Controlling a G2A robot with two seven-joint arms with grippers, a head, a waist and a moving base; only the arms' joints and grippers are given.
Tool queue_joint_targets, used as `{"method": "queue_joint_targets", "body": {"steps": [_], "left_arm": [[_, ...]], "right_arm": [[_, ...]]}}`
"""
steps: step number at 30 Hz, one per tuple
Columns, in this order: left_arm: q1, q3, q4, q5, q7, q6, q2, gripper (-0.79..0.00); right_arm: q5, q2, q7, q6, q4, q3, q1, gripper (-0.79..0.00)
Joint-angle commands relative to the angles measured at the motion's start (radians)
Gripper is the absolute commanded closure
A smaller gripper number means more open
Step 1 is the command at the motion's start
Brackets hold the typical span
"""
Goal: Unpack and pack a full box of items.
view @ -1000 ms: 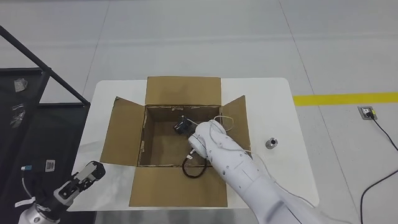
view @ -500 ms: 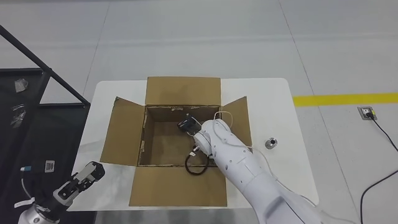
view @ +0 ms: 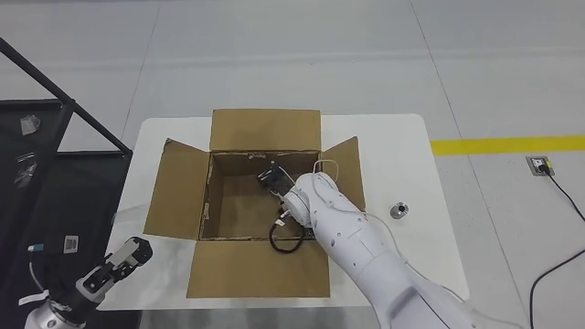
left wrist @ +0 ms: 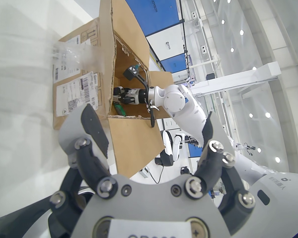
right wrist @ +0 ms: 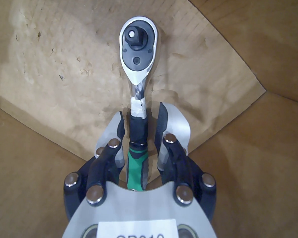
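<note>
Presently the right gripper (right wrist: pixel 141 117) is down inside the box (view: pixel 265 132), astride the handle of the ratchet (right wrist: pixel 138 48). Its jaws stand part open. A sliver of cardboard shows on each side of the handle, so the tool reads as released rather than clamped. The ratchet lies flat on the box floor with its head pointing away from the wrist. Its green grip runs back under the palm.

Step in hand, as judged: handling the ratchet at the box floor. The frames do not settle whether this is a pick for unpacking or a release after packing. If a pick, the next move calls for closing squarely on the black collar and then lifting straight up. If a release, it calls for a clean vertical withdrawal without dragging the handle.

Clearances: the gripper works in the far right part of the box interior, close to the right wall. That side's flap stands tilted upward just beside the arm. Sideways travel to the right is therefore tight, while the box floor to the left lies open. All four flaps are folded outward, so the way up is unobstructed.

A small metal piece (view: pixel 398 209) stands on the table (view: pixel 402 146) to the right, well apart from the box. The left gripper (left wrist: pixel 149 122) hangs wide open and holds nothing, off the near left table corner.
</note>
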Motion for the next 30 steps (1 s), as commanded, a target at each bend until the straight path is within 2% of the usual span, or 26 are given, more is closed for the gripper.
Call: {"method": "queue_joint_targets", "body": {"steps": [1,10,15,18,28,30], "left_arm": [[-0.001,0.002,0.000,0.002,0.000,-0.001,0.000,-0.785],[0.003,0.006,0.002,0.003,0.006,-0.006,0.001,-0.785],[0.009,0.002,0.006,-0.003,0.008,-0.014,0.001,-0.785],[0.011,0.002,0.007,-0.005,0.010,-0.016,0.001,-0.785],[0.022,-0.003,0.007,-0.011,0.009,-0.020,0.002,-0.785],[0.023,-0.003,0.005,-0.010,0.009,-0.020,0.002,-0.785]], "right_arm": [[0.001,0.001,-0.010,0.003,-0.005,0.004,-0.003,-0.336],[0.004,0.006,-0.053,0.056,-0.014,0.025,-0.013,-0.323],[0.005,0.004,-0.054,0.050,-0.009,0.027,-0.014,-0.311],[0.004,-0.001,-0.064,0.058,-0.001,0.025,-0.016,-0.280],[-0.005,-0.026,-0.045,0.063,0.050,0.006,-0.004,-0.259],[-0.003,-0.030,-0.040,0.060,0.062,0.005,0.002,-0.209]]}}
